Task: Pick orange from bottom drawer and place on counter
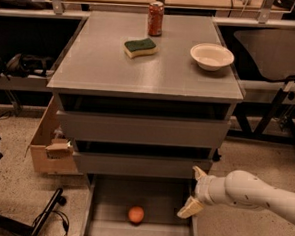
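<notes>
Resting on the flat floor of the pulled-out bottom drawer (110,200), the orange (136,215) is sitting alone near the middle of the drawer's width. It is lying to the left of, and lower than, my end effector (194,192), which is hovering at the drawer's right wall, just under the front of the middle drawer (139,165). My two fingers are standing spread apart, one above the other, gripping nothing. The fruit is round, so no grip axis matters; I am judging that the reach calls for going left and down. Above, the grey surface (115,73) is carrying a soda can (155,19), a sponge (140,47) and a white bowl (212,56).
</notes>
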